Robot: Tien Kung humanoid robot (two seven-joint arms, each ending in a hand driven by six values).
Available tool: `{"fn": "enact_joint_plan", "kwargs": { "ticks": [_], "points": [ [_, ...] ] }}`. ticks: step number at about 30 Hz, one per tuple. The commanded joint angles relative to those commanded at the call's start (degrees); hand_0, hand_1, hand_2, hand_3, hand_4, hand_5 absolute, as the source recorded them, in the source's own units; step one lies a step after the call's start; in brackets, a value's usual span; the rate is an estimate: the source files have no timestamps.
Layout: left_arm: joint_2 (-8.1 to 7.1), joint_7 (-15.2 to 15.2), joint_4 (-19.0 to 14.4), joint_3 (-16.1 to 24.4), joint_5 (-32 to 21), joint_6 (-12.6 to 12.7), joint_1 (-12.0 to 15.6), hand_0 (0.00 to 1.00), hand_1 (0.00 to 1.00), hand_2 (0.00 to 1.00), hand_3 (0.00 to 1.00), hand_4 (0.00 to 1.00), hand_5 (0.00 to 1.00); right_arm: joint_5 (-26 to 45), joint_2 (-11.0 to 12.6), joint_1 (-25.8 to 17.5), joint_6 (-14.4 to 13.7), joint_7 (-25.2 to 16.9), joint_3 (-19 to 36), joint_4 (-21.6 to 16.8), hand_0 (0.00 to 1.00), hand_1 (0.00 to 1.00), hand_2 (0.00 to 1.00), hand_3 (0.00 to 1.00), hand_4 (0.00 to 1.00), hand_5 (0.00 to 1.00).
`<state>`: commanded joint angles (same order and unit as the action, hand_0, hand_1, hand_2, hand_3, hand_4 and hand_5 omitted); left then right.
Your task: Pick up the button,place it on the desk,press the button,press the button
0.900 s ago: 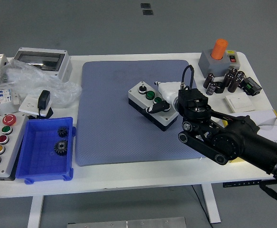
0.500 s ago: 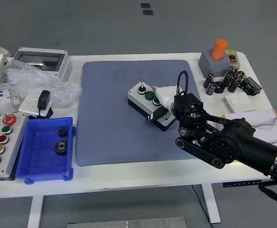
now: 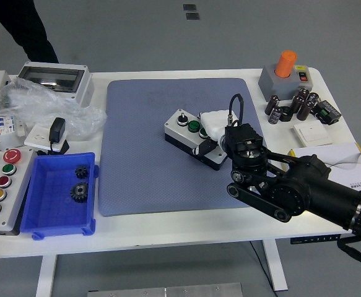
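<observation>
button box (image 3: 185, 131) sits on the blue mat (image 3: 143, 161) mid surface, w/ the right hand (image 3: 220, 133) over its near end; fingers look curled down onto it, can't tell if clamped. you're prob still at the pick/place step, so next move and turn the box on the mat. left arm not in view.

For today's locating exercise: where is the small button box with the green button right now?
In the head view, the button box lies on the blue mat, right of centre, with the right hand at its right end.
</observation>
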<state>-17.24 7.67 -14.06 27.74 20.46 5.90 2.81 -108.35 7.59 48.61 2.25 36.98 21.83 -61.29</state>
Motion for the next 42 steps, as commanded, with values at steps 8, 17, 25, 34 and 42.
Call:
{"fn": "enact_joint_plan", "kwargs": {
  "ticks": [8, 17, 25, 34, 42],
  "points": [
    [-0.02, -0.02, 0.01, 0.01, 0.03, -0.01, -0.05, 0.625, 0.660, 0.626, 0.673, 0.710, 0.331, -0.24, 0.27, -0.09, -2.70, 0.00, -0.32, -0.23, 0.243, 0.488, 0.477, 0.488, 0.604, 0.122],
    [0.02, -0.01, 0.03, 0.01, -0.01, -0.03, -0.05, 0.625, 0.660, 0.626, 0.674, 0.711, 0.334, -0.47, 3.00, 0.55, -6.24, 0.00, -2.03, -4.18, 0.244, 0.478, 0.415, 0.369, 0.554, 0.029],
    [-0.02, -0.04, 0.05, -0.01, -0.06, -0.01, -0.03, 0.625, 0.661, 0.627, 0.674, 0.714, 0.338, -0.20, 7.64, 2.82, -10.17, -6.70, -9.12, -8.72, 0.293, 0.487, 0.426, 0.372, 0.545, 0.002],
    [-0.06, -0.07, 0.08, -0.06, -0.09, 0.07, -0.01, 0.624, 0.661, 0.627, 0.675, 0.716, 0.340, -1.79, 10.84, 4.83, -14.05, -18.14, -14.51, -9.52, 0.454, 0.530, 0.444, 0.378, 0.524, 0.002],
    [-0.08, -0.12, 0.09, -0.10, -0.10, 0.13, 0.00, 0.624, 0.661, 0.630, 0.677, 0.717, 0.344, -4.42, 11.30, 5.48, -16.40, -22.56, -17.56, -8.72, 0.503, 0.523, 0.444, 0.399, 0.461, 0.002]
  ]
}}
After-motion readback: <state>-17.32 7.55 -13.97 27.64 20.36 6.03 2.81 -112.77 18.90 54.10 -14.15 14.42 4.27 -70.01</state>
